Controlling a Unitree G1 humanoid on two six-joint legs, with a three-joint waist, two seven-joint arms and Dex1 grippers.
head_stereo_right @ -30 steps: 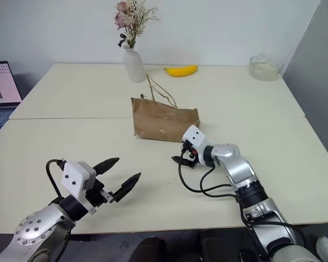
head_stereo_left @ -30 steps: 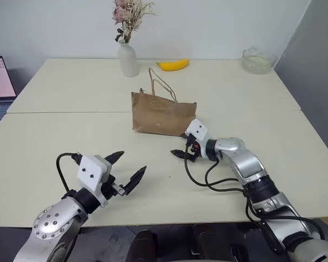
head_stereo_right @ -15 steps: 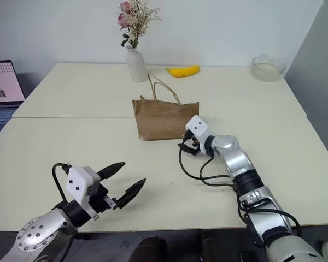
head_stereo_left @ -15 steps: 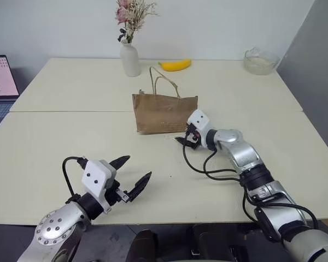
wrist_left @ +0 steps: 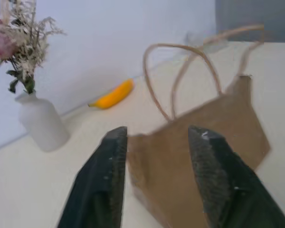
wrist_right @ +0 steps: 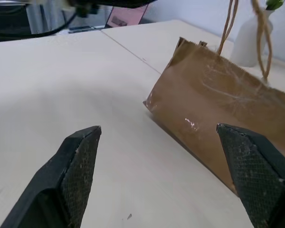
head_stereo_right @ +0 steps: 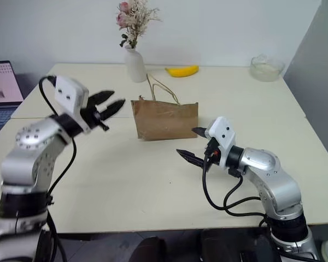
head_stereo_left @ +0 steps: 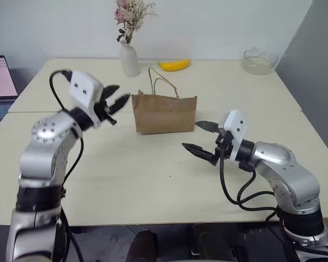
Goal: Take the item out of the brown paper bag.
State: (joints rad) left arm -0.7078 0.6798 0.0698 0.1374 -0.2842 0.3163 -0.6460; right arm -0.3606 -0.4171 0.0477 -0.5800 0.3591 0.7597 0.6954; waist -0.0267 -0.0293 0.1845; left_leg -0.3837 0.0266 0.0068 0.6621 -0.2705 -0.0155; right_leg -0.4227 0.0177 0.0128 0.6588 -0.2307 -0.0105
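A brown paper bag (head_stereo_left: 165,114) stands upright near the middle of a pale surface (head_stereo_left: 98,169), its two thin loop handles (head_stereo_left: 163,83) rising from the top edge. The item to be taken out cannot be seen, so it is presumably inside the bag. The left gripper (head_stereo_left: 112,98) is raised just beside the bag's left edge, near its top corner, its two black fingers (wrist_left: 109,180) partly apart with a clear gap and nothing between them. The right gripper (head_stereo_left: 202,138) hangs a little in front of the bag's lower right corner, its fingers (wrist_right: 71,166) spread wide and empty, pointing toward the bag. Farther back stand a white vase of dried flowers (head_stereo_left: 128,54), a banana (head_stereo_left: 174,65) and a glass bowl (head_stereo_left: 258,60); a laptop (head_stereo_left: 0,82) sits at the far left. The main risk, as I judge it, is that the light bag tips or slides if either gripper pushes its side instead of pinching the rim, since nothing is holding it steady. The thin handles could snag a finger, so the whole bag gets lifted. If the mouth stays pressed flat, fingers reaching in blind might crush the paper or miss the item.
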